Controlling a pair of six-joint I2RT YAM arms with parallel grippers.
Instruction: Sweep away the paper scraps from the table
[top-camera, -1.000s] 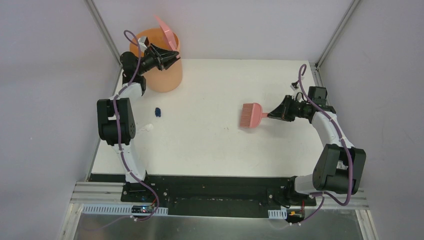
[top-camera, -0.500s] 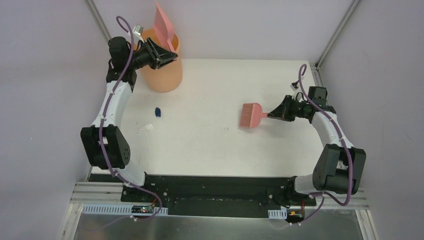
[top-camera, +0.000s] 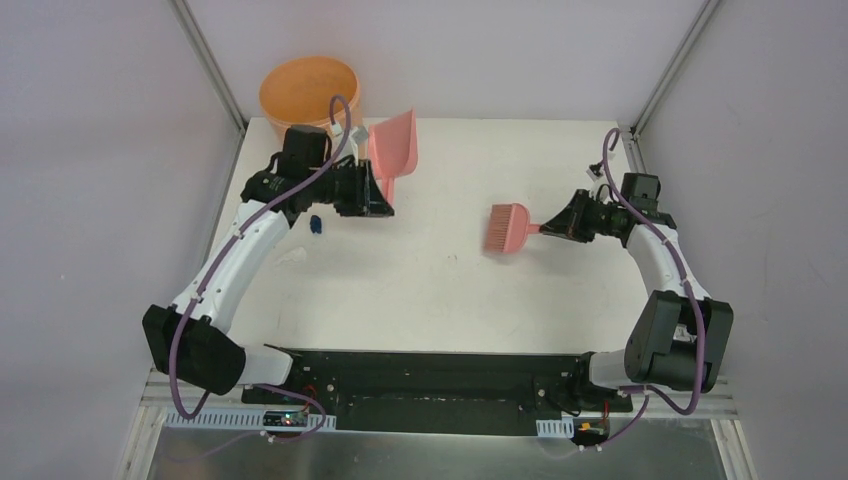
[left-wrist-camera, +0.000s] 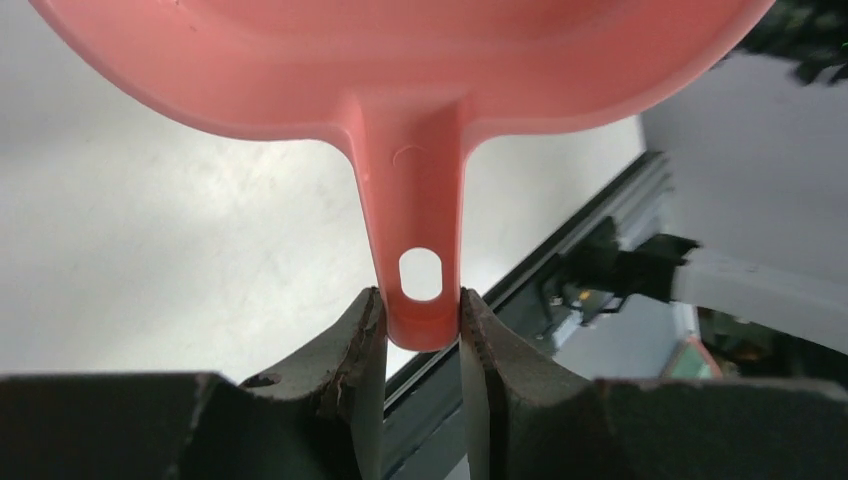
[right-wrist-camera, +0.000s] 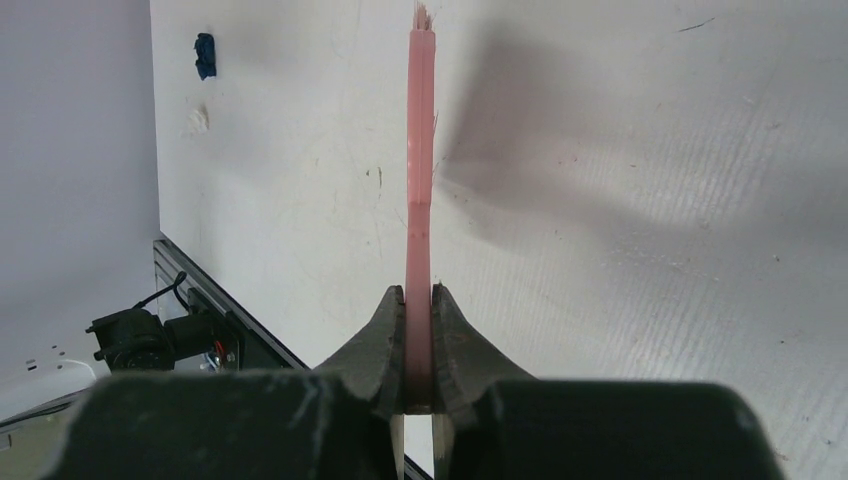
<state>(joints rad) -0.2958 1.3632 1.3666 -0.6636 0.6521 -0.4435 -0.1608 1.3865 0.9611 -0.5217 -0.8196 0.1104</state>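
Two paper scraps lie on the white table (top-camera: 430, 290) at the left: a dark blue wad (top-camera: 316, 224) and a pale whitish wad (top-camera: 294, 256). Both also show in the right wrist view, the blue wad (right-wrist-camera: 205, 55) and the pale wad (right-wrist-camera: 198, 120). No magenta scraps are in view. My left gripper (top-camera: 384, 196) is shut on the handle of the salmon-pink dustpan (top-camera: 393, 150), held above the table just right of the blue wad; the handle sits between the jaws (left-wrist-camera: 421, 315). My right gripper (top-camera: 552, 227) is shut on the handle of the salmon-pink brush (top-camera: 507, 228), bristles pointing left (right-wrist-camera: 420, 150).
The orange bucket (top-camera: 308, 88) stands at the far left corner, behind the left arm. Metal frame posts rise at the far corners. The black front edge (top-camera: 430, 360) runs along the near side of the table.
My left arm has swung the dustpan away from above the bucket, down and right, to over the table near the blue wad. The right gripper and brush have shifted slightly right.
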